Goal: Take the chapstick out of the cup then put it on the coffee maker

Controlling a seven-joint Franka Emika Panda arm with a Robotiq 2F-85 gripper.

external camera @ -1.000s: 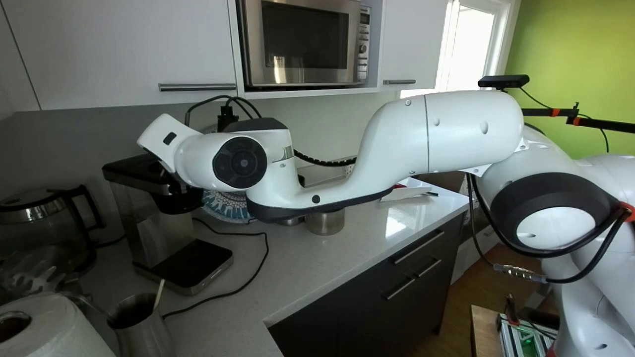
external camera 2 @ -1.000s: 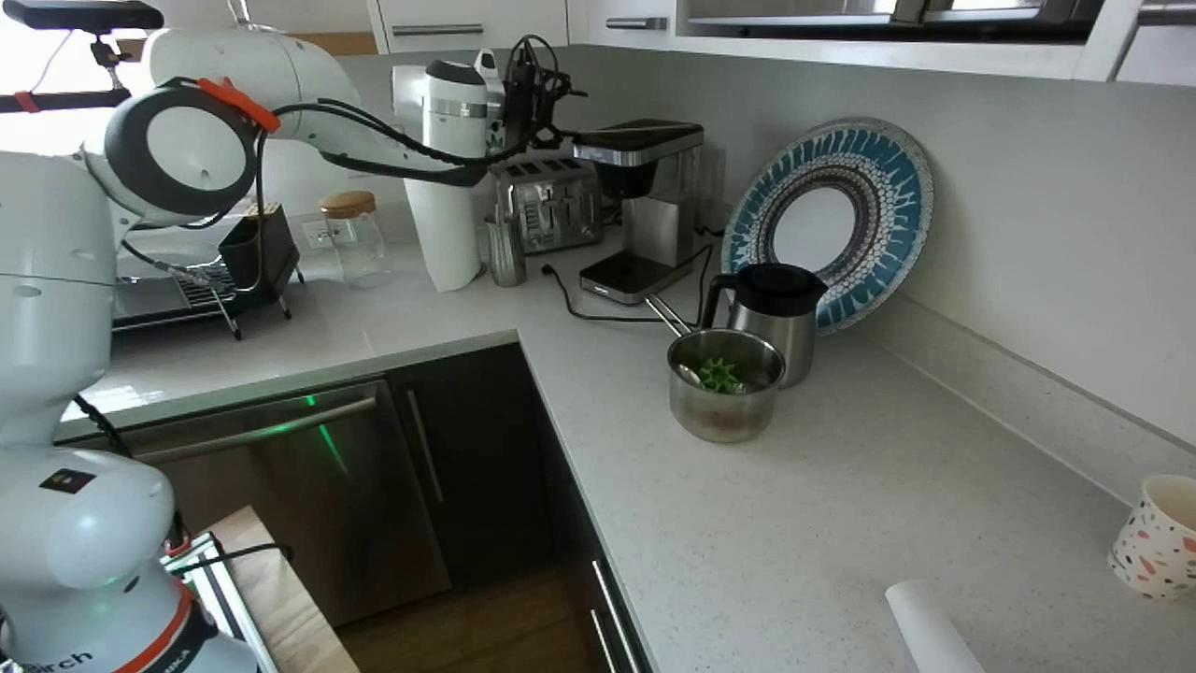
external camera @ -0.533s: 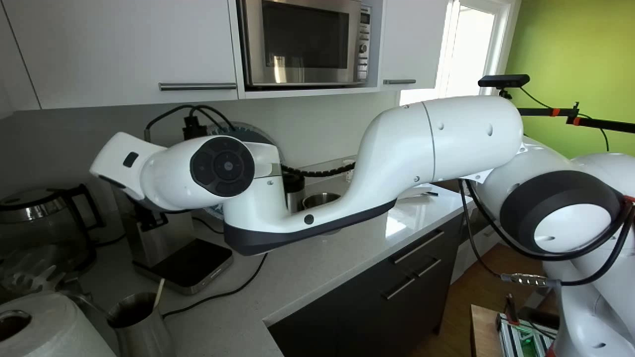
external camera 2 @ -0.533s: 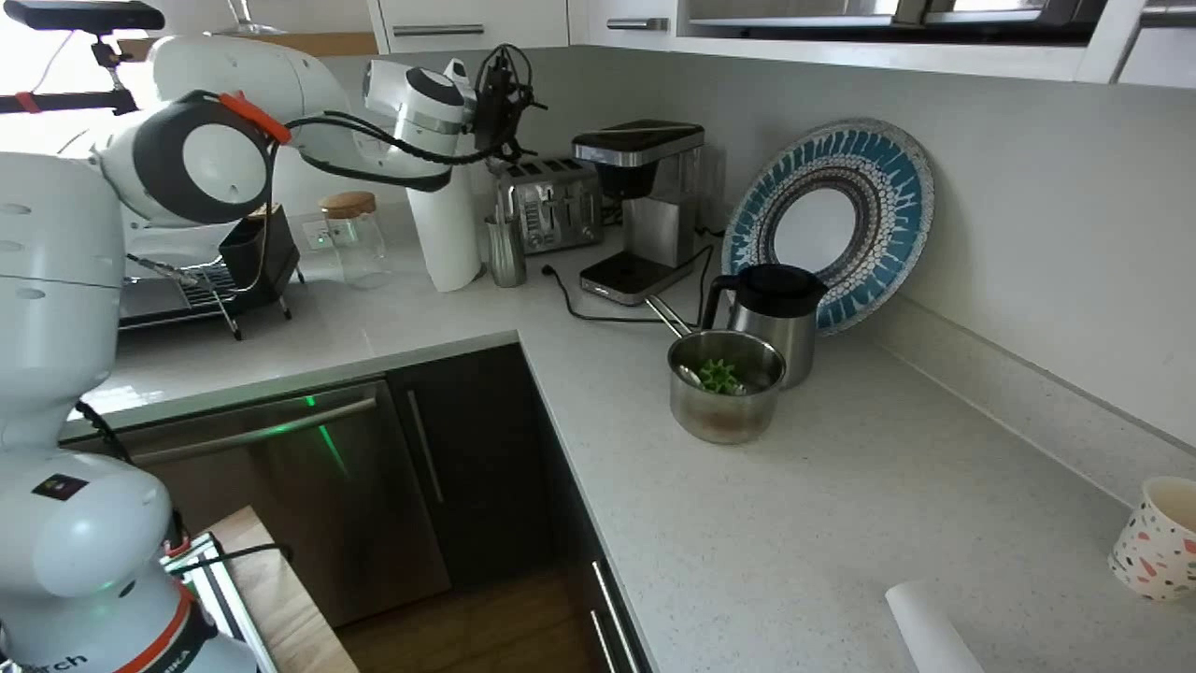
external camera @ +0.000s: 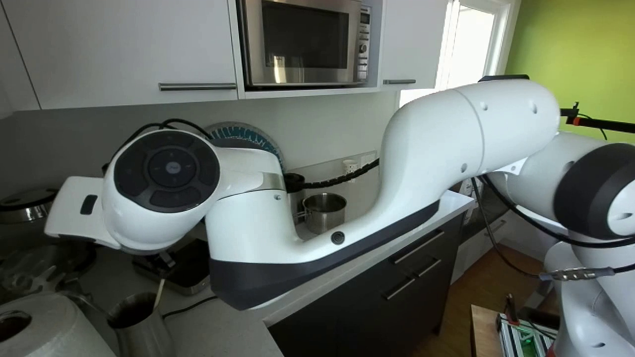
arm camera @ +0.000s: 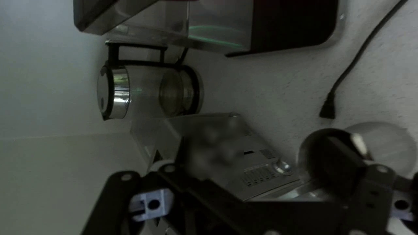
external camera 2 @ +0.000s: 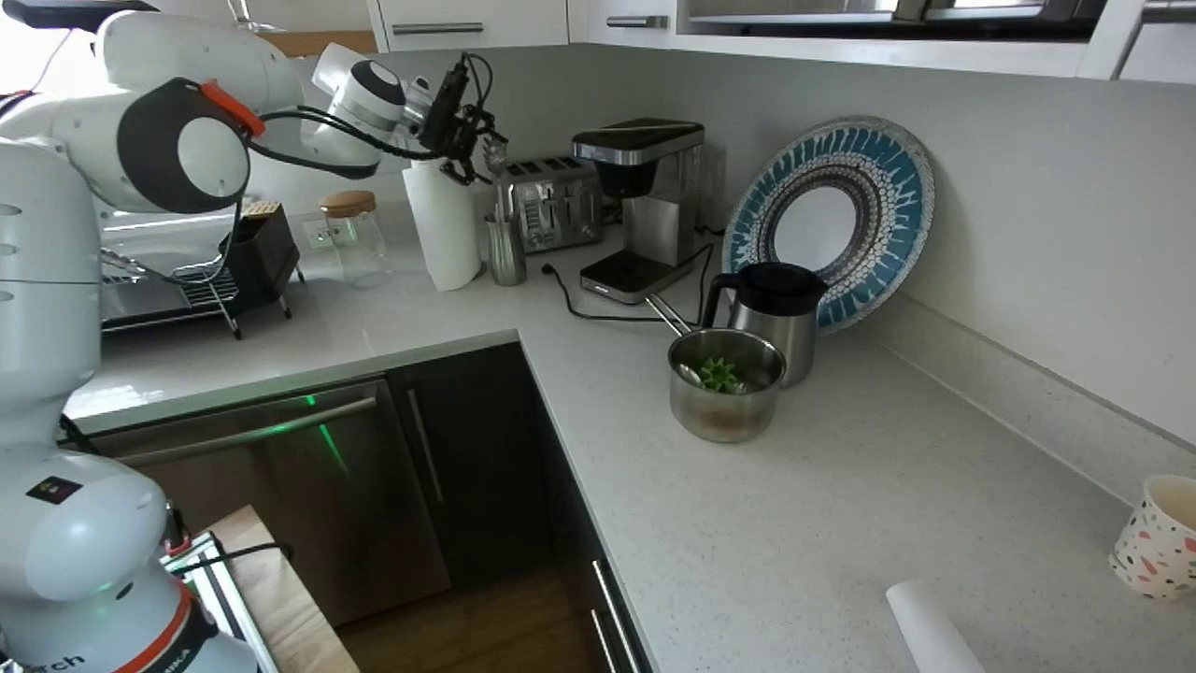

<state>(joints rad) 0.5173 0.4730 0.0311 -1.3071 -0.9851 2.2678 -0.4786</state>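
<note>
In an exterior view, the coffee maker [external camera 2: 647, 210] stands near the counter's [external camera 2: 841, 467] corner; a thin pale stick [external camera 2: 632, 129] seems to lie across its top, perhaps the task's chapstick. To the coffee maker's left as seen, apart from it, the gripper [arm camera: 261, 150] hangs in the air; the wrist view makes plain that its fingers [arm camera: 346, 156] are spread wide. That view also shows a whole glass kettle [arm camera: 148, 88] beside the coffee maker. In an exterior view where the arm [external camera: 258, 228] hides most of the coffee maker, a steel cup [external camera: 149, 329] near its base holds a similar stick [external camera: 159, 293], leaning.
</note>
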